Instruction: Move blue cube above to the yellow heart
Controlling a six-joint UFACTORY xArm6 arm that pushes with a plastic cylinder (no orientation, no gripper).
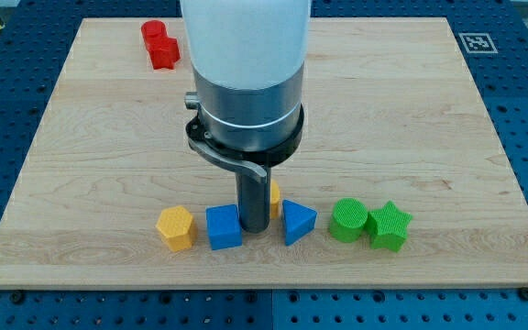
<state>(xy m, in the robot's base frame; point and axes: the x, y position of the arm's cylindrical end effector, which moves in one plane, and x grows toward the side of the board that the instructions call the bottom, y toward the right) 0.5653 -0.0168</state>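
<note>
My tip (254, 227) has no claw and stands just right of the blue cube (224, 227); the yellow heart (274, 195) hides behind it, so I should circle below the cube and push gently upward.

No readable text; fiducial marker (474, 42) only

Bright, even overhead light, no harsh glare. Soft short shadows under the blocks and around my tip (253, 228). White arm housing (246, 37) nearly blown out. Board (411, 119) grain sharp; focus good throughout, slight softness at far edge. No visible distortion.
</note>
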